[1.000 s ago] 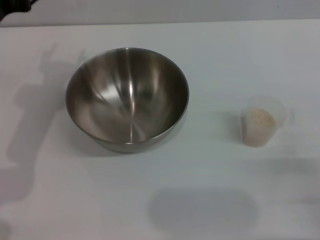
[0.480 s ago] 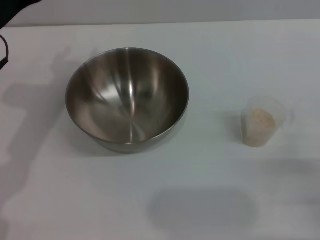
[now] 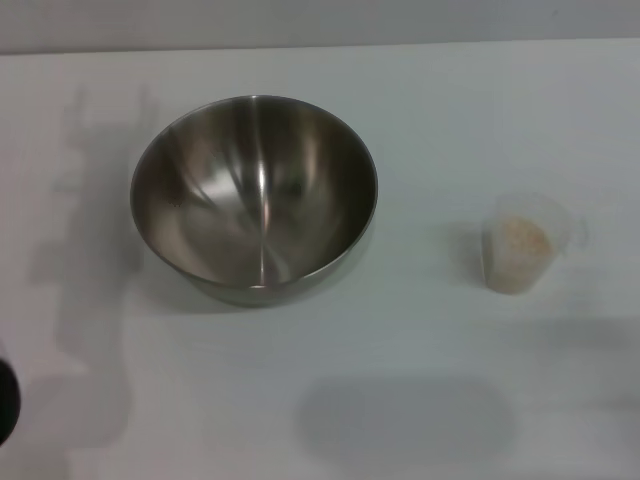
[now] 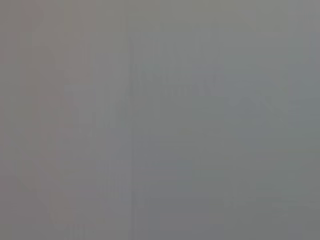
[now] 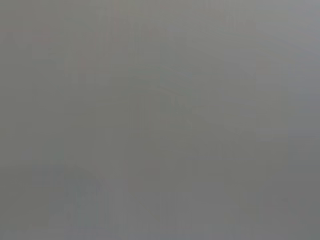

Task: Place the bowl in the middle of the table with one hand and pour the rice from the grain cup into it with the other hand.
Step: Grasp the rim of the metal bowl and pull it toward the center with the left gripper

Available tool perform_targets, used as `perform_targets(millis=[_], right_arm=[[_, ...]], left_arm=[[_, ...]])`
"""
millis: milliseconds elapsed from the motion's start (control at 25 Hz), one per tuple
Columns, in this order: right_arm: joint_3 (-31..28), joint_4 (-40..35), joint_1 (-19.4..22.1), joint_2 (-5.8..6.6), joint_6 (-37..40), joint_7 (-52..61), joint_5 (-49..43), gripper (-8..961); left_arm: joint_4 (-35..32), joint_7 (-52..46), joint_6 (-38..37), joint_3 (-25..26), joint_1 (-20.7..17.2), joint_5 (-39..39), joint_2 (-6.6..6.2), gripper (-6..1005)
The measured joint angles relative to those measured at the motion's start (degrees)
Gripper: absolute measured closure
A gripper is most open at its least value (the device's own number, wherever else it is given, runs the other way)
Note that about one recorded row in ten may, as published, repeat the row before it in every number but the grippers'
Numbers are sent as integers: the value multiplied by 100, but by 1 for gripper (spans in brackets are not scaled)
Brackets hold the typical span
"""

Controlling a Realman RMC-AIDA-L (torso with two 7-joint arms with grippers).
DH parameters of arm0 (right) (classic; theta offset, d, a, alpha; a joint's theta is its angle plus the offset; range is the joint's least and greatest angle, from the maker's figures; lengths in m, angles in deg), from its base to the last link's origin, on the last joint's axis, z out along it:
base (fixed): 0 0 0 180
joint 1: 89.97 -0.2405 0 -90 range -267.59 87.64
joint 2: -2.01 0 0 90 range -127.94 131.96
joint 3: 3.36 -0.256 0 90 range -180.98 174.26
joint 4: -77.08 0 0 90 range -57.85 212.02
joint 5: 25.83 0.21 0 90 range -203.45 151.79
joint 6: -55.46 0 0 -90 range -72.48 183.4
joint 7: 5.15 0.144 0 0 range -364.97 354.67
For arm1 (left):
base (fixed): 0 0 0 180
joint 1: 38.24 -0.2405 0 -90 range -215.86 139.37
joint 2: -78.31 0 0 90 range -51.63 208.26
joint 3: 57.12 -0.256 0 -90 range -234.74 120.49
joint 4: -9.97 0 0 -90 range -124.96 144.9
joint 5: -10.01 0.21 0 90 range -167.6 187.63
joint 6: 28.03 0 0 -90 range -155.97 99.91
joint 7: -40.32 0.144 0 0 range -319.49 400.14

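The steel bowl point(image 3: 254, 198) stands upright and empty on the white counter point(image 3: 420, 110), left of the middle. The clear cup point(image 3: 523, 243) stands upright well apart on the right, with pale rice point(image 3: 521, 238) inside it. Neither tool appears directly: a dark sliver at the head view's lower left edge cannot be identified, both wrist views give only flat grey, but the left gripper is open; the right one's state cannot be told.
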Motion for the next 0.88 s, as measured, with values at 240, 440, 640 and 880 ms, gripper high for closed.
perform_targets(millis=[240, 440, 640, 880], right_arm=[[-1, 0, 19, 0, 32, 0, 0, 114], [0, 0, 26, 0, 24, 0, 0, 114], [0, 0, -1, 0, -14, -1, 0, 114], [0, 0, -4, 6, -23, -4, 0, 113]], left_arm=[[-998, -3663, -1485, 369, 69, 2556, -65, 187], [83, -4307, 395, 659, -262, 3689, -239, 187], [1194, -4339, 2655, 682, -355, 4172, -407, 187], [2095, -4124, 5191, 762, -145, 4181, -563, 187]])
